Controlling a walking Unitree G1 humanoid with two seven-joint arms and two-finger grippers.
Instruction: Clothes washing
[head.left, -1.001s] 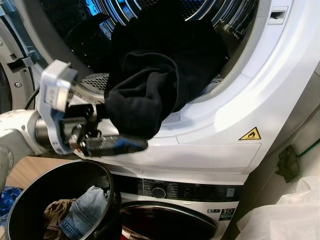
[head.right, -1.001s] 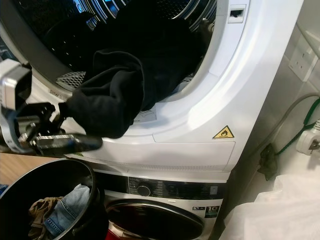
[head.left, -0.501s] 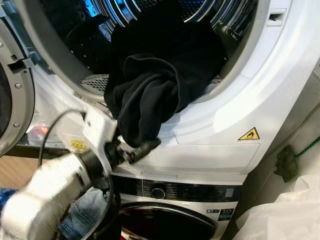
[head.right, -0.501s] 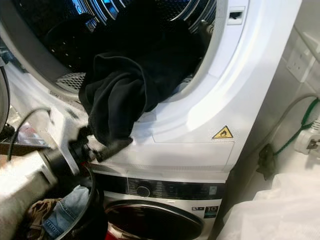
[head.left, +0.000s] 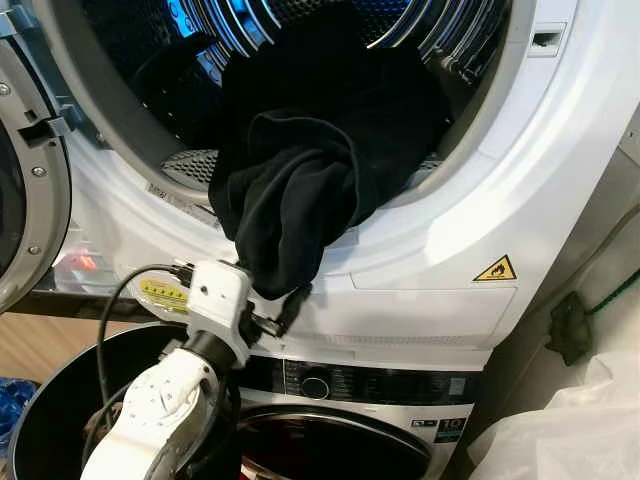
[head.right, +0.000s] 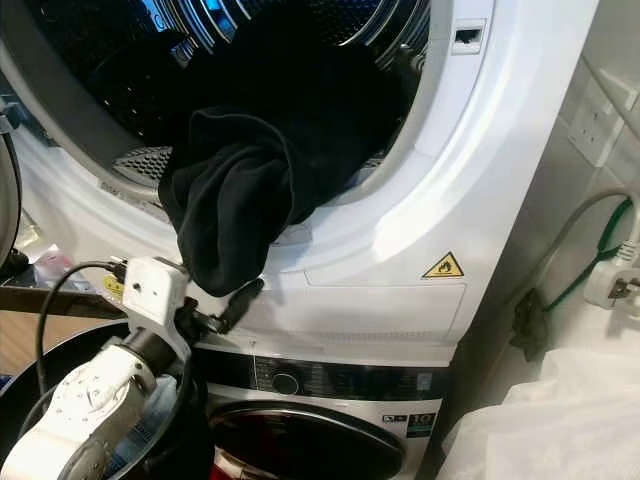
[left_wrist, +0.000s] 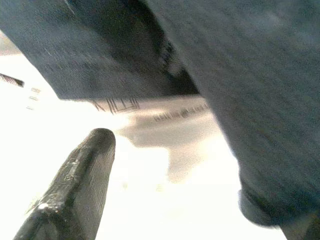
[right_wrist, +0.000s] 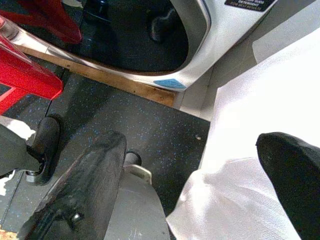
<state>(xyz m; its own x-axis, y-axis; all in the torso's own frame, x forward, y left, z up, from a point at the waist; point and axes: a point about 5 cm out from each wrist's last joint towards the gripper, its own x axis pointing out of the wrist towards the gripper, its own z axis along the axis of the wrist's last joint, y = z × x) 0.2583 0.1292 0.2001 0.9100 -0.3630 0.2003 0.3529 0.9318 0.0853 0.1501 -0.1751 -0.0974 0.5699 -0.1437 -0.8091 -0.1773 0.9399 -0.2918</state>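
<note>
We observe a bulky black fabric garment lying in the round door opening of the upper white front-loading machine, its far part inside the perforated steel drum and its near part spilling over the lower lip and hanging down the white front panel. The left gripper sits at the garment's hanging lower end, just below and in front of it, on the left of the scene; its white arm rises from over a round black laundry basket on the floor. In the left wrist view one black finger stands clear against the white panel with dark cloth draped beside it; we cannot tell whether the fingers are clamped on the cloth or merely next to it. The right gripper hangs low with its fingers spread apart and nothing between them, above dark speckled floor and crumpled white sheeting. A yellow triangular warning sticker marks the panel at right.
</note>
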